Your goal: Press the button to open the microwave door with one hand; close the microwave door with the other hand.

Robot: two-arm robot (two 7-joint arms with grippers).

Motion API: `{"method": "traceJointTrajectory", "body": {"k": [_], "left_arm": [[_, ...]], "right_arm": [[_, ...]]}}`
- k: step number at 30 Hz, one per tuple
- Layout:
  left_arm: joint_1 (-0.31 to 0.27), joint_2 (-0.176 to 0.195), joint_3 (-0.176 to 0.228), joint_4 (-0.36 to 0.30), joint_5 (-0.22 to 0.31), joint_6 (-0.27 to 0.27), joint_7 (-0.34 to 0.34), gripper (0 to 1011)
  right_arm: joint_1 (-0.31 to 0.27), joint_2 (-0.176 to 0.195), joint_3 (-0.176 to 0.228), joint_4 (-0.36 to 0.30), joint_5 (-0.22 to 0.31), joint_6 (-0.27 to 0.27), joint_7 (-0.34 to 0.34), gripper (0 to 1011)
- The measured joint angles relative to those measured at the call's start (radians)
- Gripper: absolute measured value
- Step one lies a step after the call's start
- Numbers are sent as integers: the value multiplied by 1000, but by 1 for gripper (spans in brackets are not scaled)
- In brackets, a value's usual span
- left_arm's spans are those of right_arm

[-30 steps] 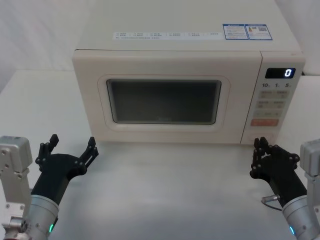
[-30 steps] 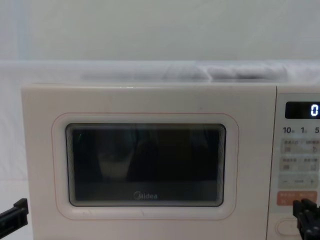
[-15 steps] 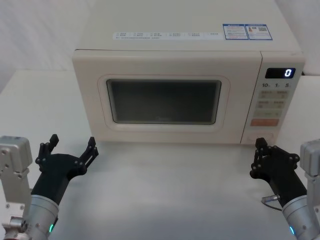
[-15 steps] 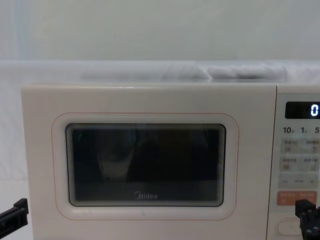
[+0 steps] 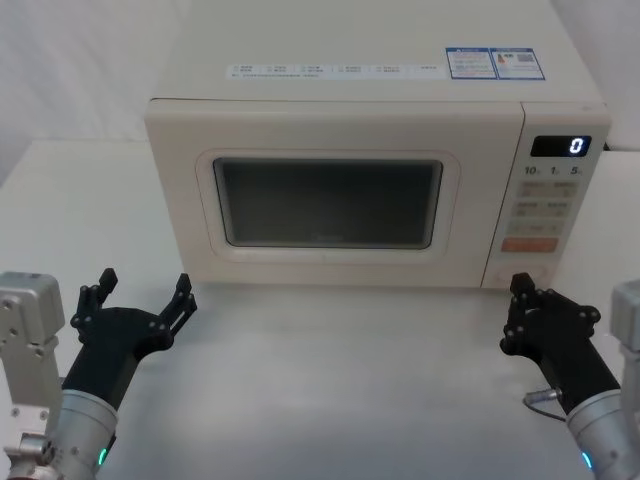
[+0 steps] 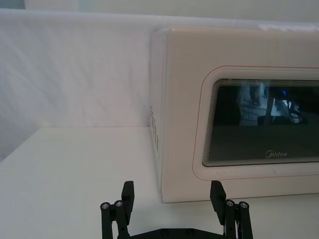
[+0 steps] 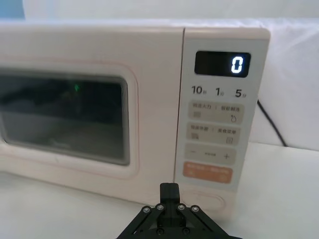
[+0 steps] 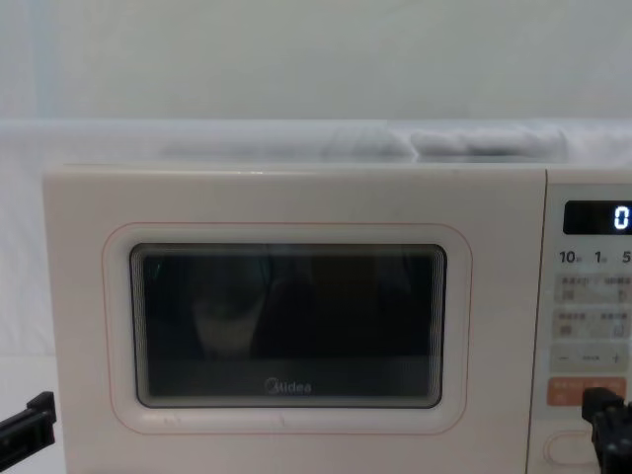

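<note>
The cream microwave door [image 5: 327, 203] with its dark window is shut flush against the oven; it also shows as the door [image 8: 286, 326] in the chest view. The button [image 7: 215, 201], a wide cream pill key under the orange key, sits at the foot of the control panel, and the chest view shows that button [image 8: 563, 449] too. My right gripper [image 5: 520, 288] is shut and empty, pointing at the button from a short way in front, not touching it. My left gripper [image 5: 144, 285] hovers open before the door's lower left corner, holding nothing.
The microwave stands on a white table [image 5: 340, 380] against a white backdrop. Its display [image 5: 560, 146] reads 0. A dark cable [image 7: 271, 124] runs behind the oven's right side, and a small metal part [image 5: 540, 397] lies beside my right wrist.
My right gripper's fingers have drawn together and its arm has shifted slightly to the right. The left arm and the door have not moved.
</note>
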Motion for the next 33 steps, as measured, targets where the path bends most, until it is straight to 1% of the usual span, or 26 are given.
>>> {"method": "traceJointTrajectory", "body": {"k": [1, 2, 3, 4, 5, 7, 9, 10, 13, 14, 16, 18, 19, 22, 25, 28, 31, 33], "left_arm": [[0, 0, 0, 0, 0, 0, 0, 1001], [0, 0, 0, 0, 0, 0, 0, 1001], [0, 0, 0, 0, 0, 0, 0, 1001], [0, 0, 0, 0, 0, 0, 0, 1001], [0, 0, 0, 0, 0, 0, 0, 1001], [0, 0, 0, 0, 0, 0, 0, 1001], [0, 0, 0, 0, 0, 0, 0, 1001], [0, 0, 0, 0, 0, 0, 0, 1001], [0, 0, 0, 0, 0, 0, 0, 1001], [0, 0, 0, 0, 0, 0, 0, 1001], [0, 0, 0, 0, 0, 0, 0, 1001], [0, 0, 0, 0, 0, 0, 0, 1001], [0, 0, 0, 0, 0, 0, 0, 1001], [0, 0, 0, 0, 0, 0, 0, 1001], [0, 0, 0, 0, 0, 0, 0, 1001], [0, 0, 0, 0, 0, 0, 0, 1001], [0, 0, 0, 0, 0, 0, 0, 1001], [0, 0, 0, 0, 0, 0, 0, 1001]], "right_arm": [[-4, -5, 12, 0, 31, -14, 26, 0], [-5, -8, 16, 0, 48, -21, 38, 0], [-9, -16, 28, 1, 85, -34, 64, 0], [-11, -20, 34, 2, 102, -39, 76, 0], [-15, -27, 45, 3, 133, -46, 96, 0], [-19, -34, 57, 4, 168, -52, 118, 0], [-21, -42, 69, 5, 199, -53, 137, 0], [-23, -48, 78, 5, 224, -51, 152, 0], [-23, -53, 92, 6, 263, -44, 172, 0], [-23, -55, 98, 8, 282, -37, 181, 0], [-19, -53, 104, 10, 299, -21, 187, 0], [-13, -48, 106, 12, 303, -4, 188, 0], [-6, -41, 106, 13, 304, 19, 186, 0], [6, -30, 104, 16, 302, 51, 182, 0], [33, -12, 97, 24, 290, 106, 172, 0], [52, -2, 91, 32, 281, 140, 166, 0], [86, 10, 82, 50, 268, 195, 155, 0], [99, 12, 79, 59, 263, 216, 150, 0]]}}
